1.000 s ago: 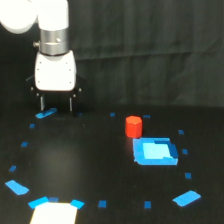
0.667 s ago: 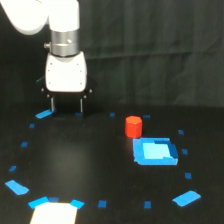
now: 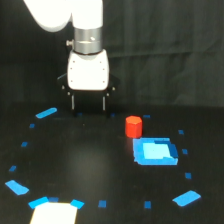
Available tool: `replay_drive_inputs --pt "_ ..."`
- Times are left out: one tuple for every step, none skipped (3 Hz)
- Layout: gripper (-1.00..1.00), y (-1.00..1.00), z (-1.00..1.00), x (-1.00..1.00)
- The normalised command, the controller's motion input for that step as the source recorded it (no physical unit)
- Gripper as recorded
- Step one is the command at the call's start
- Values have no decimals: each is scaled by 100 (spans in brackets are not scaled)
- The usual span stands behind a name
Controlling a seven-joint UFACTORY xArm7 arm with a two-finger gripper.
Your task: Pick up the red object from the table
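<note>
The exterior view, the only one here, shows a black bench (image 3: 100, 165) marked with small blue tape pieces set in a rough ring, which looks like a way of fencing off the working area. The red object (image 3: 133, 126), a short stubby block, stands upright on the bench right of centre, touching or just beside the far left corner of the bright blue square patch (image 3: 155, 151); it sits on the bare black surface, not on the patch, so nothing crowds its left and far sides. A white patch (image 3: 54, 214) lies at the near left edge, well apart from it. The white arm (image 3: 88, 75) hangs straight down at the far side of the bench, left of the red object, with the gripper (image 3: 88, 103) pointing at the surface. Its two dark fingers (image 3: 73, 102) stand apart with a plain gap between them and nothing held, which suits an approach before a grasp. The gripper sits to the left of and beyond the block, not above it, so the pick is not yet begun; as a judgement, the next move calls for a shift right and nearer, then a descent with the fingers straddling the block.
</note>
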Motion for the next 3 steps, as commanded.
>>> replay_drive_inputs --pt "96 -55 -4 100" --pt "58 -92 -100 -34" --pt "28 -94 -67 28"
